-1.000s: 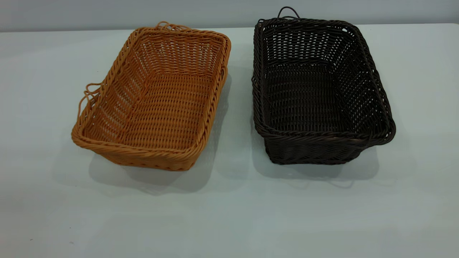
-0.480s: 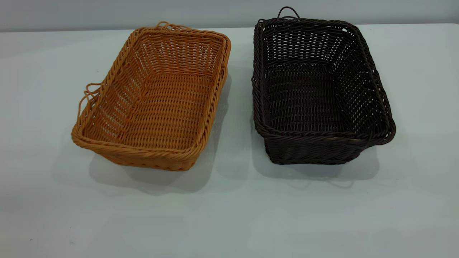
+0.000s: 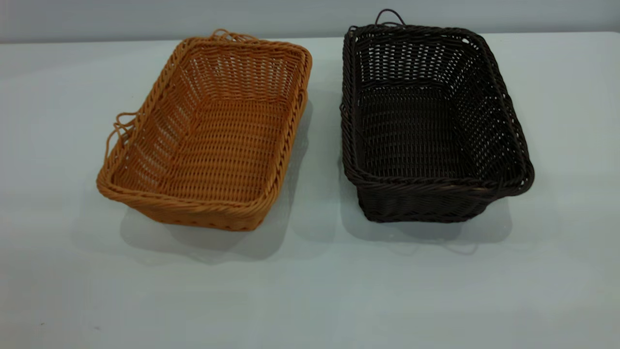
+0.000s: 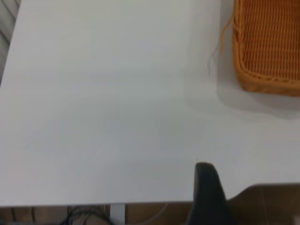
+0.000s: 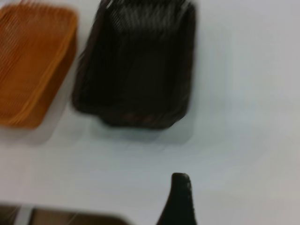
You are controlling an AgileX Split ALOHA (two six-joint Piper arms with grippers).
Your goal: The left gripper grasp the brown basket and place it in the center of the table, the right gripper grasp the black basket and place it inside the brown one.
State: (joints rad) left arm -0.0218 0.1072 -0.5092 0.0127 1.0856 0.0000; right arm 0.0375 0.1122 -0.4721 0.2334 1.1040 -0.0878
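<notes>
Arms above table (image 3: 310, 291) edge | baskets untouched | end effector openings: cannot tell

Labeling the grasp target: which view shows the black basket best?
Exterior view: the black basket is whole and sharp, with its braided rim, weave and far loop handle visible. Right wrist view shows it whole but smeared. Left wrist view misses it, showing only the brown basket.

Soft overhead light, basket shadows fall toward camera (faint); right wrist view motion-blurred, exterior sharp.
</notes>
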